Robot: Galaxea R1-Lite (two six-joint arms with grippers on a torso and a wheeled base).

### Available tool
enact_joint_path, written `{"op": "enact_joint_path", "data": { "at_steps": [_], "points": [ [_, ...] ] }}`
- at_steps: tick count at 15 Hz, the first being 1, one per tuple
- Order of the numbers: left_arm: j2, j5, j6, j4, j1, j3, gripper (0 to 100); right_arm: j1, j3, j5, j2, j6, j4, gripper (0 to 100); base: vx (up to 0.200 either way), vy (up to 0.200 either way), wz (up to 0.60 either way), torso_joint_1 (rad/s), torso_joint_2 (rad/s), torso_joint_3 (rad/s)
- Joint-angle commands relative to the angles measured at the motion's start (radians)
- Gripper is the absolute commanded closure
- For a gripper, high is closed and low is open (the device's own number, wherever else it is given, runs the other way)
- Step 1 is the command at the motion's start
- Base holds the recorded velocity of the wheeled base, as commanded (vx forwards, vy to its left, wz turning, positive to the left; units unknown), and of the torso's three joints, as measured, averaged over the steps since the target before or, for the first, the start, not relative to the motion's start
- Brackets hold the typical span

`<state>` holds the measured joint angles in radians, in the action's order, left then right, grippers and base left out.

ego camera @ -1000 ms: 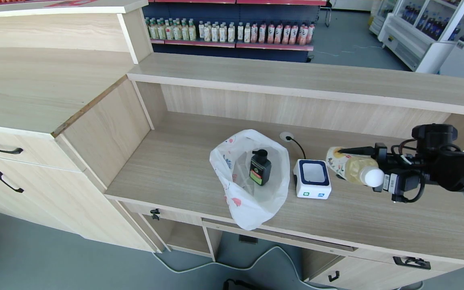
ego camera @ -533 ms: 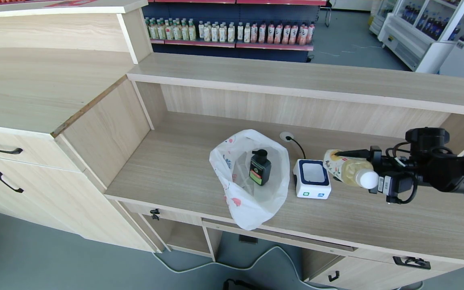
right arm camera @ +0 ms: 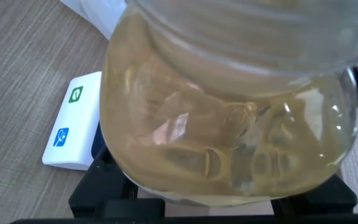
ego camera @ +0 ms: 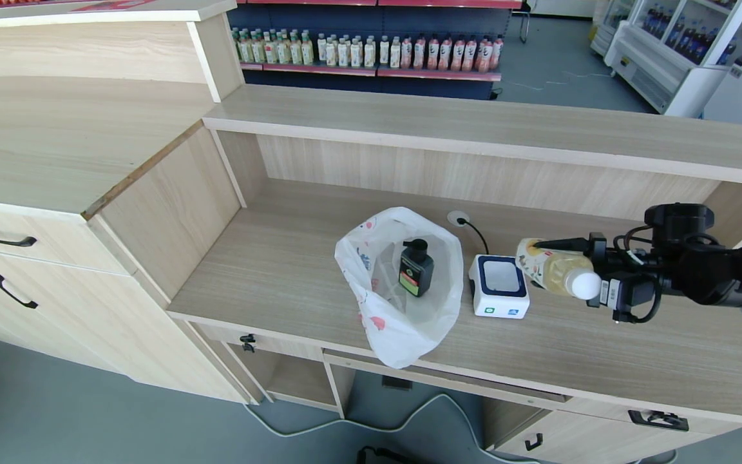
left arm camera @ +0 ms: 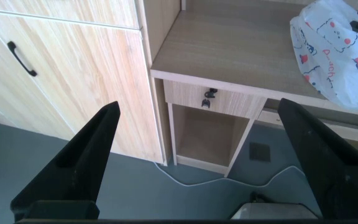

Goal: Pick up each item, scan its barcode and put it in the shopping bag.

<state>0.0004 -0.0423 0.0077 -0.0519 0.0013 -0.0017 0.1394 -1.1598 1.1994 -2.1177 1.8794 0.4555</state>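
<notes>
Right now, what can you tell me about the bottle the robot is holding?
The bottle is clear plastic and holds pale yellow liquid. It has a round white cap and a printed label around its far end. It lies on its side in the air, cap pointing back toward the robot and base toward the scanner, just beside it and over the wooden counter. The right gripper is shut on it, one black finger running along its top.

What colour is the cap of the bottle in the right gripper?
White; the bottle cap shows best in the head view.
</notes>
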Motion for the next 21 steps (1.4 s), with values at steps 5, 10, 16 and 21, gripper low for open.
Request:
{"op": "enact_joint_path", "data": {
  "at_steps": [5, 10, 16, 21],
  "points": [
    [0.0, 0.001, 0.0, 0.0, 0.0, 0.0, 0, -0.014, -0.023, 0.0, -0.036, 0.001, 0.002, 100, 0.0, 0.0, 0.0, 0.0, 0.0, 0.0],
    [0.0, -0.001, 0.0, 0.0, 0.0, 0.0, 0, -0.04, -0.072, 0.0, -0.067, 0.0, 0.003, 100, 0.0, 0.0, 0.0, 0.0, 0.0, 0.0],
    [0.0, -0.001, 0.0, 0.0, 0.0, 0.0, 0, -0.05, -0.087, 0.0, -0.093, -0.002, 0.003, 100, 0.0, 0.0, 0.0, 0.0, 0.0, 0.0],
    [0.0, -0.001, 0.0, 0.0, 0.0, 0.0, 0, -0.083, -0.123, 0.0, -0.12, -0.006, 0.003, 100, 0.0, 0.0, 0.0, 0.0, 0.0, 0.0]
  ]
}}
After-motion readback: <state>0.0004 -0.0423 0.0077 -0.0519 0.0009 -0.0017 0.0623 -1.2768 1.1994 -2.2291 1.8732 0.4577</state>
